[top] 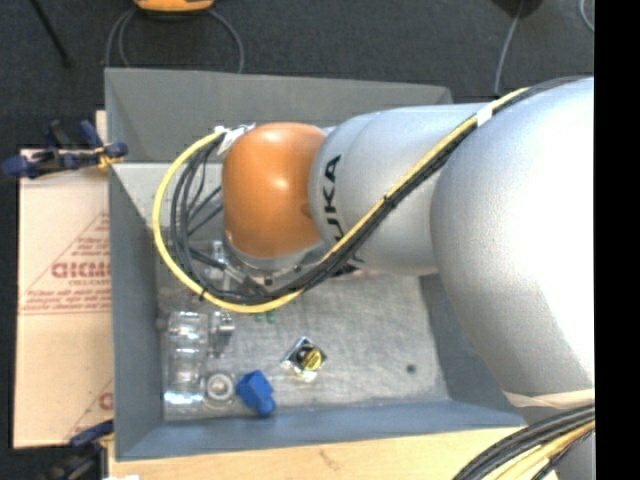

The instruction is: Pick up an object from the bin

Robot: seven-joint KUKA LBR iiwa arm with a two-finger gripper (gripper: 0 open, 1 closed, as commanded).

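Observation:
My gripper (222, 324) comes down from under the orange wrist cover into the left part of the bin. Just left of it and below it lies a clear plastic thing (186, 360), along the bin's left wall and reaching towards the front left corner. A small blue piece (256, 393) lies by the front wall, right next to the clear thing's lower end. A small black, yellow and white thing (303, 358) rests on the floor to the right of the gripper, apart from it. Nothing shows held in the gripper.
The arm and its orange cover hide the back and the right of the bin. A tiny green speck (263, 318) lies under the cable loop. Grey floor shows from the middle to the front right.

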